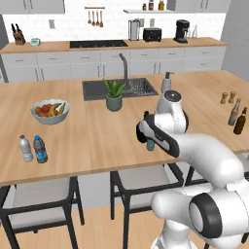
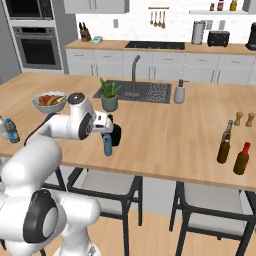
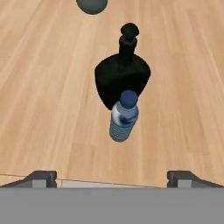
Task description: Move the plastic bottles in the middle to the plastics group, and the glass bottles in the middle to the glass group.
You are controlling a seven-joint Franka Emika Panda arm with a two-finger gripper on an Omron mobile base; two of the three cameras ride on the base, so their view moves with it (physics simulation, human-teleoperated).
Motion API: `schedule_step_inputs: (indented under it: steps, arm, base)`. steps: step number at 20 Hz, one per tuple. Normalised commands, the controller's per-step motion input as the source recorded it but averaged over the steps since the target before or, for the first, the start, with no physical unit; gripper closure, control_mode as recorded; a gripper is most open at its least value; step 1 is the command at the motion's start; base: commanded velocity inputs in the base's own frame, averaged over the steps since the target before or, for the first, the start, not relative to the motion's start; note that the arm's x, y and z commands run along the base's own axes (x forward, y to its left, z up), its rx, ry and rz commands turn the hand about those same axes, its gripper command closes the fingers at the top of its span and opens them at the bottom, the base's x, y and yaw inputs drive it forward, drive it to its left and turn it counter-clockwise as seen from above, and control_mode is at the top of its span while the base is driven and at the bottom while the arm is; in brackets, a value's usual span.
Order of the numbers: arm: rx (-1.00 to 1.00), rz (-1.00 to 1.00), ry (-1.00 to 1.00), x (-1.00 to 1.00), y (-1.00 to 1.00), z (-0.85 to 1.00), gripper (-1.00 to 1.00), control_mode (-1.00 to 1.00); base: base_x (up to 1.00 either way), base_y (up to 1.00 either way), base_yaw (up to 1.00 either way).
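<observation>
The small pale-blue water bottle (image 3: pixel 124 116) is seen standing upright near the front edge of the tabletop (image 2: pixel 165 130), roughly midway along it, with the squat black flask (image 3: pixel 123 78) directly behind it; whether the two touch cannot be told. In the hand view the bottle's blue cap is framed between the two dark fingers (image 3: pixel 42 177), which are spread fully apart and hold nothing. The gripper (image 2: pixel 107 131) is poised above the bottle, not yet around it.

Toward the left end of the tabletop, close to the front edge, the plastics group (image 1: pixel 33 149) is found: a greyish-clear bottle and one with a dark blue label, side by side. Near the right end the tall glass bottle (image 2: pixel 225 142) stands by the front edge, with a dark-brown beer-type bottle (image 2: pixel 242 158) just beside it, so that one appears already placed. Further back, two wooden shakers (image 2: pixel 244 119), a potted plant (image 2: pixel 109 95) and a fruit bowl (image 1: pixel 50 111) are seen.

The main risk is judged to be the flask: if the fingers are lowered on a line running front to back, the rear one could strike it and knock it over. A light, slim bottle could also be tipped by an off-centre descent, or rolled off the front edge nearby. A side-to-side closing line would likely be safer.
</observation>
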Motion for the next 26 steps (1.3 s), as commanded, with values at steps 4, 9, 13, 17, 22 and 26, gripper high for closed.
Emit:
schedule_step_inputs:
  steps: [4,9,13,17,22,26]
  arm:
    - [0.00,0.03,-0.04,0.02,-0.14,-0.09,-1.00,-1.00]
    - [0.00,0.06,0.00,0.15,-0.09,0.00,-1.00,-1.00]
    - [0.00,0.07,0.00,0.33,-0.05,0.00,-1.00,-1.00]
    - [0.00,0.05,0.03,0.24,0.00,0.00,-1.00,-1.00]
    - [0.00,0.01,0.00,0.06,0.00,-0.01,-1.00,-1.00]
    - [0.00,0.00,0.00,0.07,0.00,-0.19,-1.00,-1.00]
  base:
    - [0.00,0.00,0.00]
    - [0.00,0.00,0.00]
    - [0.00,0.00,0.00]
    - [0.00,0.00,0.00]
    - [0.00,0.00,0.00]
    - [0.00,0.00,0.00]
